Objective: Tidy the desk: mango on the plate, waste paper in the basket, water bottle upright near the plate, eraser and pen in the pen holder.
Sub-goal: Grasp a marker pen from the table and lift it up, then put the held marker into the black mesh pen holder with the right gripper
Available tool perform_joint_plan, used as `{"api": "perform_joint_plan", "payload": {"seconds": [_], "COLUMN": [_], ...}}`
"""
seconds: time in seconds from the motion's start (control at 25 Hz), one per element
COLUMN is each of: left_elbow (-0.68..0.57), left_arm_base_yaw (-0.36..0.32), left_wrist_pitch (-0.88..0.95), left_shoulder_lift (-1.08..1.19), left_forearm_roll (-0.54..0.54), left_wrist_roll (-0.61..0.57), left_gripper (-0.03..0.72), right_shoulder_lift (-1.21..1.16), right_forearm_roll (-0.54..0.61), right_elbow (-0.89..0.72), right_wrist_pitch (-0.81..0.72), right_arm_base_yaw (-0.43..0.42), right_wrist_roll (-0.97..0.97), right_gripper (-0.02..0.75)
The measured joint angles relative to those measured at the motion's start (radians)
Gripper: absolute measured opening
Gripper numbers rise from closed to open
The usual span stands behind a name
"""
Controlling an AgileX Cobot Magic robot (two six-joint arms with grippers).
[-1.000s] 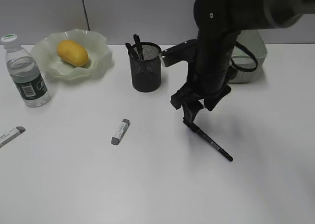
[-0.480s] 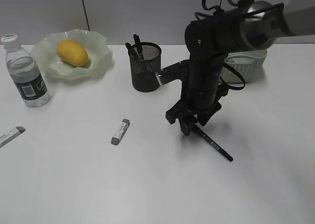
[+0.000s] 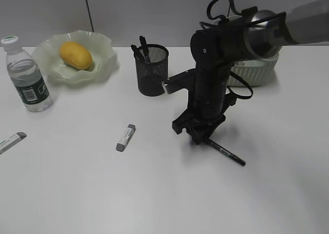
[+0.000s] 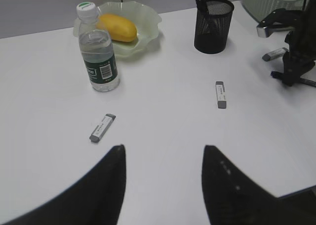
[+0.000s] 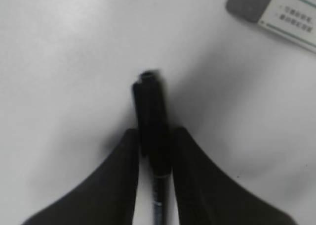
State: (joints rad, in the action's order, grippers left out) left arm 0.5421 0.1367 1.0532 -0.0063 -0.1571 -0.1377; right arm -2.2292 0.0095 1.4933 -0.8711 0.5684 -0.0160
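Note:
My right gripper [image 3: 199,137] is down on the desk [image 3: 154,193], its jaws shut on the cap end of a black pen [image 3: 226,154] that lies flat; the wrist view shows my right gripper [image 5: 153,133] pressing the pen [image 5: 150,106] from both sides. The mango [image 3: 75,55] lies on the plate [image 3: 105,64]. Left of it the water bottle [image 3: 26,77] stands upright. The pen holder [image 3: 152,72] has pens in it. One eraser [image 3: 125,137] lies mid-desk, another [image 3: 11,141] at the left edge. My left gripper [image 4: 163,148] hangs open over bare desk. No waste paper shows.
The basket [image 3: 257,69] sits behind my right arm at the back right. A third eraser [image 5: 281,10] lies just beyond the pen's cap end, also visible as the eraser [image 4: 274,54] near the arm in the left wrist view.
My right arm has come down onto the desk and its jaws have closed in on the pen's upper end. The pen has shifted slightly. The left gripper has not moved.

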Motion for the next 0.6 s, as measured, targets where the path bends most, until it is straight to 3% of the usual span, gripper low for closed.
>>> {"api": "perform_joint_plan", "payload": {"seconds": [0.12,0.44,0.6], "left_elbow": [0.0,0.0,0.0], "left_arm_base_yaw": [0.0,0.0,0.0], "left_wrist_pitch": [0.0,0.0,0.0], "left_shoulder_lift": [0.0,0.0,0.0], "left_forearm_roll": [0.0,0.0,0.0], "left_wrist_roll": [0.0,0.0,0.0], "left_gripper": [0.382,0.382,0.382], "right_shoulder_lift": [0.0,0.028,0.11], "right_forearm_roll": [-0.003,-0.017,-0.009], "right_elbow": [0.002,0.092,0.178], "right_wrist_pitch": [-0.001,-0.059,-0.01], "right_arm_base_yaw": [0.0,0.0,0.0], "right_wrist_roll": [0.0,0.0,0.0], "right_gripper": [0.146,0.143,0.143]}}
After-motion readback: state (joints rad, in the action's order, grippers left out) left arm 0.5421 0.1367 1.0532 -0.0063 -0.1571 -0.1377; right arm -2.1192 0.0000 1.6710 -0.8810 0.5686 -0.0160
